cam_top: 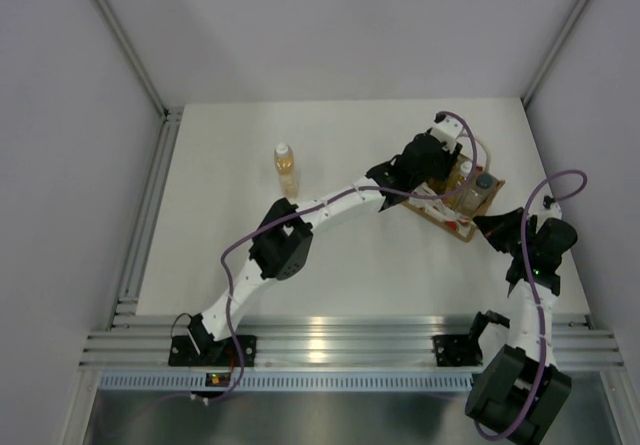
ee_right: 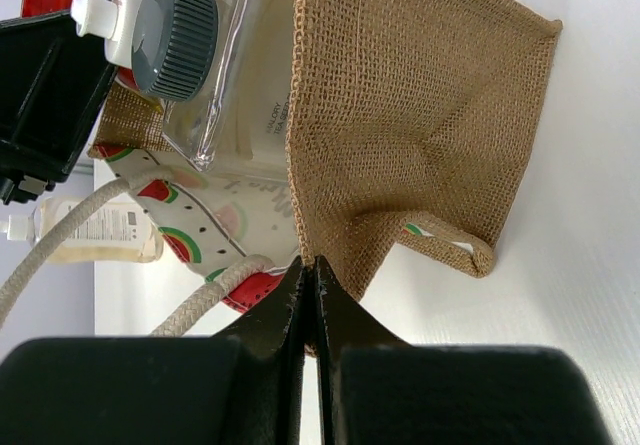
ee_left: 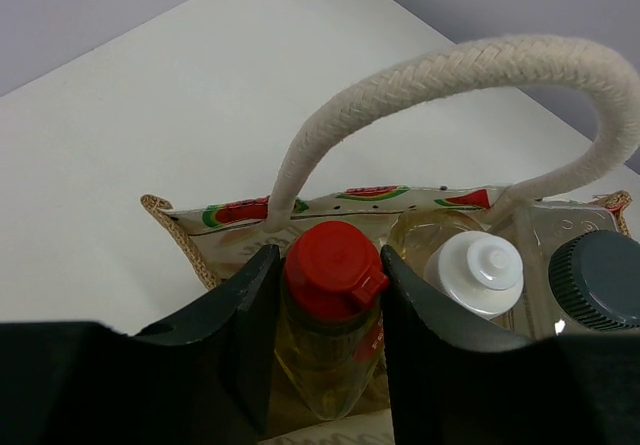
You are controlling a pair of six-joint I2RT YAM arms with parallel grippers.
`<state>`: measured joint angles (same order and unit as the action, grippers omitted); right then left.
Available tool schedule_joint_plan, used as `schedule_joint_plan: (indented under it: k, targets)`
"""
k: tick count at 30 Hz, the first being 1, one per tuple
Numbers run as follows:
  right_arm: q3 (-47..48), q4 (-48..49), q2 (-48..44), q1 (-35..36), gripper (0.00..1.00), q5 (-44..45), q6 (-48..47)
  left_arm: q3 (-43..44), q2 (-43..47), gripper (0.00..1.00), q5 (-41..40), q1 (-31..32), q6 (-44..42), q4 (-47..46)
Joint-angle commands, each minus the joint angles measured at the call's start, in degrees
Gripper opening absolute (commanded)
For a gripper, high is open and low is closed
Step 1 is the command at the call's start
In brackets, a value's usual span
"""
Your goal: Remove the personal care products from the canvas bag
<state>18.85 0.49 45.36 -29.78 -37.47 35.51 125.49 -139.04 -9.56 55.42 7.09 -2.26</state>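
The canvas bag (cam_top: 449,219) stands at the table's right, with a tan weave side (ee_right: 420,115) and a watermelon-print panel (ee_left: 240,212). My left gripper (ee_left: 330,260) reaches into it from above (cam_top: 432,170) and is shut on the yellow bottle with the red cap (ee_left: 332,270). Beside it in the bag are an amber bottle with a white cap (ee_left: 480,270) and a clear bottle with a dark grey cap (ee_left: 598,280), which also shows in the right wrist view (ee_right: 175,35). My right gripper (ee_right: 310,265) is shut on the bag's edge (cam_top: 490,227). A second amber bottle (cam_top: 286,170) stands on the table.
The bag's rope handle (ee_left: 450,75) arches over the bottles just beyond my left fingers. My left arm (cam_top: 330,205) stretches across the table's middle. Grey walls close in the table at left, back and right.
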Motion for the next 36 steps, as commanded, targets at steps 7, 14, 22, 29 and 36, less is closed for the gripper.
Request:
schedule_joint_plan:
  k: [7, 14, 22, 29, 36]
  targets:
    - [0.92, -4.1, -0.36, 0.42, 0.0, -1.64, -1.84, 5.29, 7.47, 0.0, -4.23, 1.45, 0.99, -2.92]
    - [1.1, -4.1, -0.19, 0.42, 0.0, -1.64, -1.93, 5.64, 9.67, 0.0, -3.71, 1.53, 1.52, -2.92]
    - [1.01, -4.1, 0.25, 0.42, 0.0, -0.85, -2.28, 5.73, 12.3, 0.0, -3.18, 1.53, 1.96, -2.84]
    - [1.1, -4.1, 0.43, 0.42, 0.0, -0.76, -2.28, 5.9, 14.85, 0.0, -3.53, 1.53, 2.49, -2.92]
    - [1.19, -4.1, 0.34, 0.42, 0.0, -0.58, -2.46, 5.56, 18.1, 0.0, -6.34, 1.53, 1.52, -2.84]
